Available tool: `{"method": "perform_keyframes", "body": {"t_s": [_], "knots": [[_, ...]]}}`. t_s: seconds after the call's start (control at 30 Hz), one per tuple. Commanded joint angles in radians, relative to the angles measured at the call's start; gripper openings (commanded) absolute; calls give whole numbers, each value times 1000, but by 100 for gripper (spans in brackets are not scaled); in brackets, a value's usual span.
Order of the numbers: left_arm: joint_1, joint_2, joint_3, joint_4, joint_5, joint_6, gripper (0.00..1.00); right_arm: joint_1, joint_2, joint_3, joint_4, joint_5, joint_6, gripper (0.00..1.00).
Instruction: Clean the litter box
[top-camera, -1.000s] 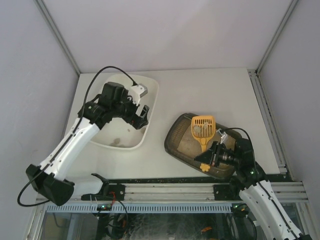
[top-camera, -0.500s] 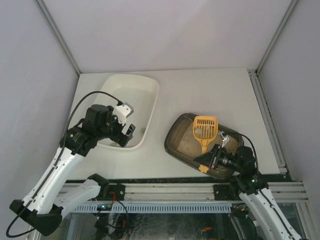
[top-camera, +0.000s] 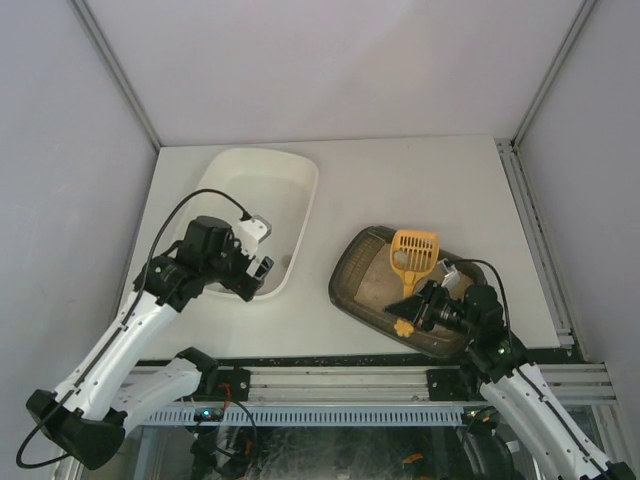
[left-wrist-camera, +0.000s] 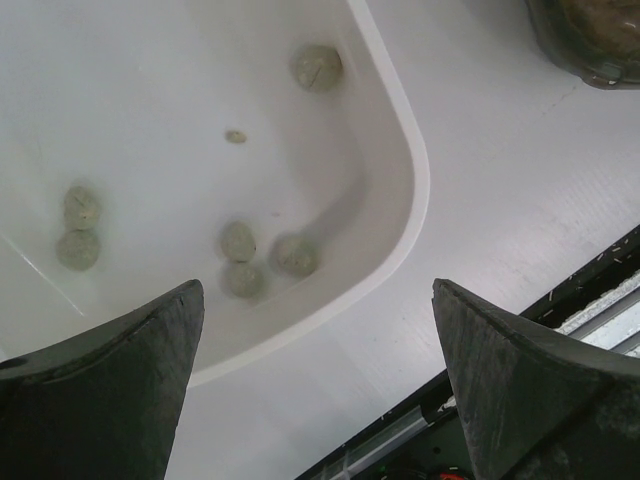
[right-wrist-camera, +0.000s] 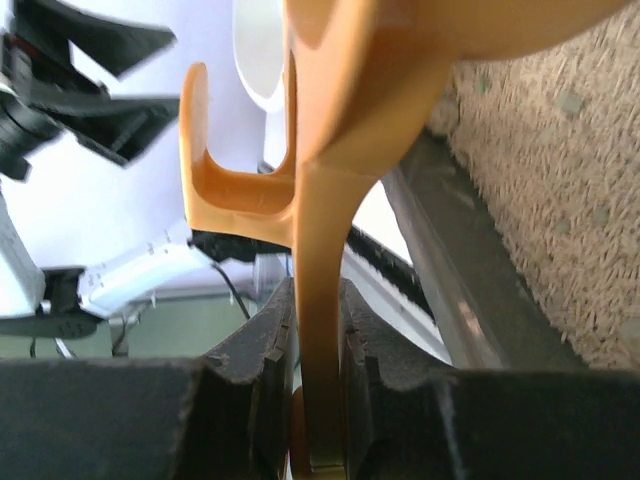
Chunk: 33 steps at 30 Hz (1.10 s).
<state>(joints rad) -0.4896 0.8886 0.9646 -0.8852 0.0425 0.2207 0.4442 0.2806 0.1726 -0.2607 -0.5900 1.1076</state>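
Observation:
The litter box (top-camera: 347, 277), a dark tray of pale sandy litter (right-wrist-camera: 545, 170), lies right of centre. My right gripper (top-camera: 424, 307) is over its near side, shut on the handle of a yellow slotted scoop (top-camera: 414, 249). That handle (right-wrist-camera: 325, 250) stands pinched between the right gripper (right-wrist-camera: 318, 300) pads. The scoop's head is over the far part of the litter. My left gripper (top-camera: 257, 274) hangs open and empty over the near edge of the white tub (top-camera: 290, 172). In the left wrist view the gripper (left-wrist-camera: 315, 300) spans the tub's rim (left-wrist-camera: 417, 185).
Several greyish clumps (left-wrist-camera: 296, 253) lie in the white tub's near corner. The litter box corner (left-wrist-camera: 590, 40) shows at the top right of the left wrist view. A black rail (top-camera: 330, 375) runs along the table's near edge, and a metal rail (top-camera: 535, 230) lines the right side.
My left arm has drawn back from over the middle of the white tub to its near edge, still open. The right gripper and scoop shifted only slightly.

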Motion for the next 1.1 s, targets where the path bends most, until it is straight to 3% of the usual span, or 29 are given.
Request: {"method": "perform_keyframes", "body": {"t_s": [0.0,0.07,0.17,0.33,0.4,0.5,0.57,0.77,0.93,1.07], "knots": [[-1,34,1,20,40,3,100,-1,29,12,108,-19,40,0],[-1,49,9,15,42,3,100,0,22,42,47,-5,9,0],[-1,60,16,5,70,10,100,-114,-36,37,63,-60,52,0],[-1,65,23,-2,64,24,100,-72,-28,93,-83,-46,-13,0],[-1,60,29,-10,68,26,100,-171,-83,59,-6,-101,53,0],[-1,61,60,9,-42,24,100,-154,-38,67,21,-123,58,0],[87,60,104,37,-108,16,100,-119,-2,123,-32,-89,3,0],[523,98,258,49,98,-37,100,-85,198,256,-16,-55,-74,0],[784,97,281,83,179,-95,100,131,600,517,-42,94,-230,0],[1065,166,324,18,408,-128,100,246,911,804,-100,128,-360,0]]}}
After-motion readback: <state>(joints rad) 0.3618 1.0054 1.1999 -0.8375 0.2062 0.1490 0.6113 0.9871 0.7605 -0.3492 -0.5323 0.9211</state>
